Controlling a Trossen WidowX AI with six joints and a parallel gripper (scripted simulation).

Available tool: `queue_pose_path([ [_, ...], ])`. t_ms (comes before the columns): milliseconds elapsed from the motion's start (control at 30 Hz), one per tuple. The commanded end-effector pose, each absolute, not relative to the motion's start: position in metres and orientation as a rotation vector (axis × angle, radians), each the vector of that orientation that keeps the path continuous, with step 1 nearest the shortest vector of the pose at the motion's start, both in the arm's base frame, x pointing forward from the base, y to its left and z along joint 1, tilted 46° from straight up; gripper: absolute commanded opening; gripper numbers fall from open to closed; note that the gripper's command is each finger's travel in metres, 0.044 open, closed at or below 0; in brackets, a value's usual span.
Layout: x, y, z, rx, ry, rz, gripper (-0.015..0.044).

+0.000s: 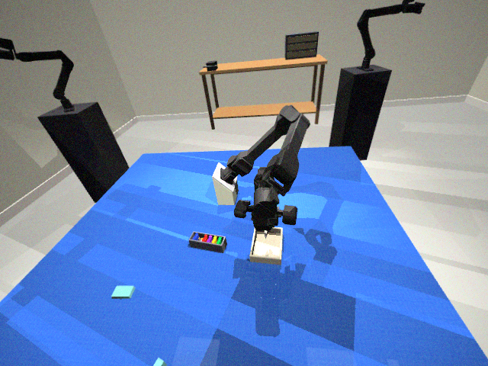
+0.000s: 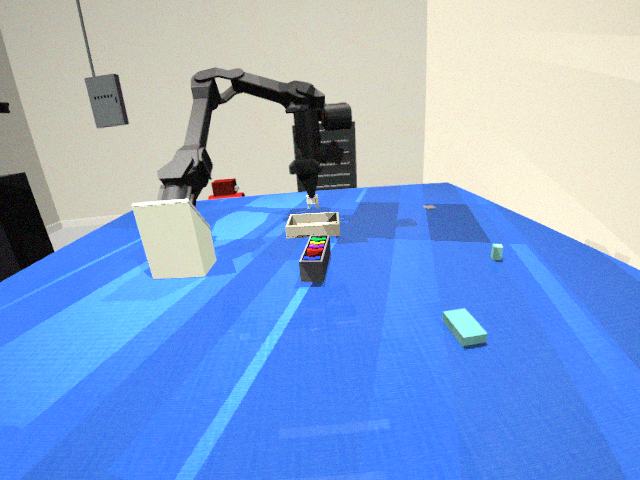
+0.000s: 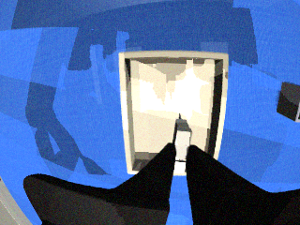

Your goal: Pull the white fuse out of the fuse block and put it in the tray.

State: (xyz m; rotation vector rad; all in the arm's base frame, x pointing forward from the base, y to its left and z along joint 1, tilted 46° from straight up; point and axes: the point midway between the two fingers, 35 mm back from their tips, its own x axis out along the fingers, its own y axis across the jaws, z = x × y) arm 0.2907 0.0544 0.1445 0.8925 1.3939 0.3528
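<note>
1. Clamped on the white fuse, my gripper pointed straight down above the tray, with its two dark fingers pinching the fuse's upper part
2. From the wrist view I saw the fuse hanging over the tray's inner floor, close to the tray wall nearest the camera; I could not tell whether its lower end touched the floor
3. On the exterior view the fuse showed as a small pale piece under the gripper, above the tray's rim at its far side
4. From the top view I had the tray near the middle of the desk, with the arm's wrist covering its far end
5. I saw the fuse block just beside the tray, toward the desk's left edge and apart from it, with coloured fuses standing in a row inside
6. A cream box stood farther back by the arm's base, toward the far edge
7. Two teal blocks lay well apart from the tray, toward the near left corner in the top view
</note>
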Motion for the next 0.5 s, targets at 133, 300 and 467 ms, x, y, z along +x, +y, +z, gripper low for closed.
queue_pose_path([
  [133, 0.292, 0.065, 0.135, 0.897, 1.396, 0.354, 0.0],
  [300, 0.294, 0.07, 0.13, 0.897, 1.396, 0.355, 0.0],
  [467, 0.295, 0.076, 0.124, 0.898, 1.395, 0.356, 0.0],
])
